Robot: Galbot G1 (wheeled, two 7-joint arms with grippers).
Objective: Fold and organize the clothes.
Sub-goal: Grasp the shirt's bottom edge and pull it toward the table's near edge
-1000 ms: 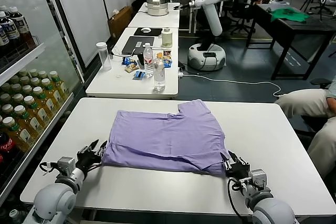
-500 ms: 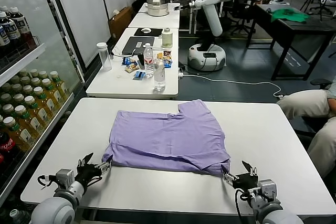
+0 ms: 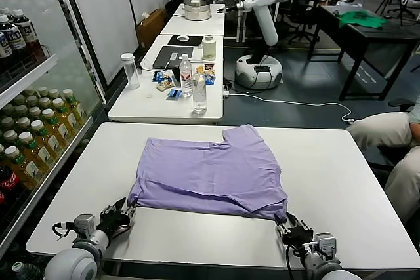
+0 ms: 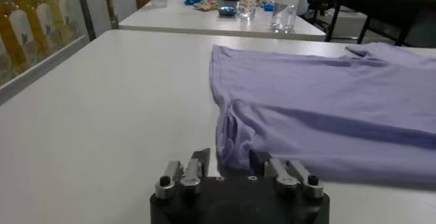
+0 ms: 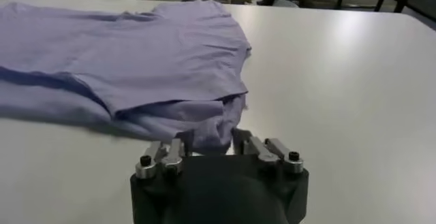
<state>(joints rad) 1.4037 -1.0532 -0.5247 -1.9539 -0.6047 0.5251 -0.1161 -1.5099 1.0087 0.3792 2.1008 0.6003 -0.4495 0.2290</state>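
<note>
The lavender T-shirt [image 3: 210,172] lies folded across the middle of the white table [image 3: 341,175], plain side up. My left gripper [image 3: 125,213] is at the shirt's near left corner. In the left wrist view a bunched fold of the T-shirt [image 4: 327,103] sits between that gripper's [image 4: 229,161] fingers, which are closing on it. My right gripper [image 3: 287,224] is at the near right corner. In the right wrist view the T-shirt's [image 5: 122,55] corner is between that gripper's closing fingers. Both grippers are low, close to the table's front edge.
Behind my table stands a second table [image 3: 147,106] with water bottles [image 3: 199,93], snacks and a laptop. A glass-fronted drinks cooler [image 3: 29,122] lines the left side. A seated person's legs [image 3: 387,129] are at the right. Another robot [image 3: 262,24] stands far back.
Both grippers stood open just off the shirt's near corners half a second ago. They have since moved in onto the corners and are closing on the cloth.
</note>
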